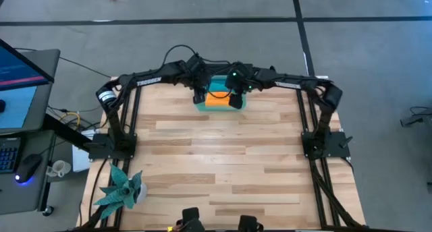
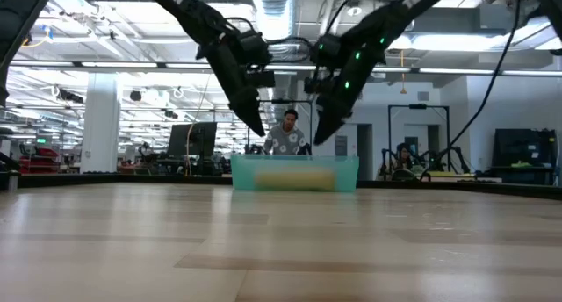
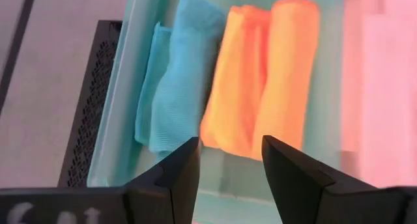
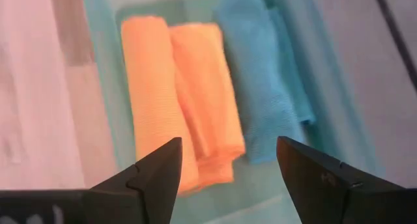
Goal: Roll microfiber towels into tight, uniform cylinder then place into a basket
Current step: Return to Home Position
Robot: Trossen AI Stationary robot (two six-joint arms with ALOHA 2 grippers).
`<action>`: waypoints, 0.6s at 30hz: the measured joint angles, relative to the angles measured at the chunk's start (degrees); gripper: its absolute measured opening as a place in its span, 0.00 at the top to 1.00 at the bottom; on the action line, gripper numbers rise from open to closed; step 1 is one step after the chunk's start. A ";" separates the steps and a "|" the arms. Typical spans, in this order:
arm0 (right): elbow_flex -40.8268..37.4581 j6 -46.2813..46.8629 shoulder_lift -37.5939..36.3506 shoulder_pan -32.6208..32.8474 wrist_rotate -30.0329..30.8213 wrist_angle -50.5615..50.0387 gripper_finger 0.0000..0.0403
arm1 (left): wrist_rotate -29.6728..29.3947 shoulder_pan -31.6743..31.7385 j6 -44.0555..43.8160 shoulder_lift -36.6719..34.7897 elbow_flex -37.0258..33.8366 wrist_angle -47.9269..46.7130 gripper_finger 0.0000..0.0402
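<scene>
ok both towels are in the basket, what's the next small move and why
Probably lift both arms clear: the orange towel and teal-blue towel lie rolled inside the basket, and the left end effector and right end effector hang open above it, holding nothing.

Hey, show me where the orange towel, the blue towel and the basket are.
orange towel (image 3: 273, 74): left wrist view, middle of the roll's upper side.
blue towel (image 3: 176, 87): left wrist view, middle of the roll.
basket (image 2: 248, 174): low view, left part of its near wall.
</scene>
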 joint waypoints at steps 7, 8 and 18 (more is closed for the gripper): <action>-1.35 0.47 -8.76 1.46 -0.58 -2.42 0.33 | 7.37 -0.20 -3.03 -4.34 -0.47 -2.61 0.61; -2.50 0.71 -9.97 1.85 -0.73 -2.06 0.33 | 8.36 -0.29 -3.46 -5.40 -1.35 -2.19 0.61; -23.14 9.12 -24.70 7.44 -0.71 9.87 0.33 | 8.77 -4.14 -11.32 -19.57 -22.92 15.18 0.61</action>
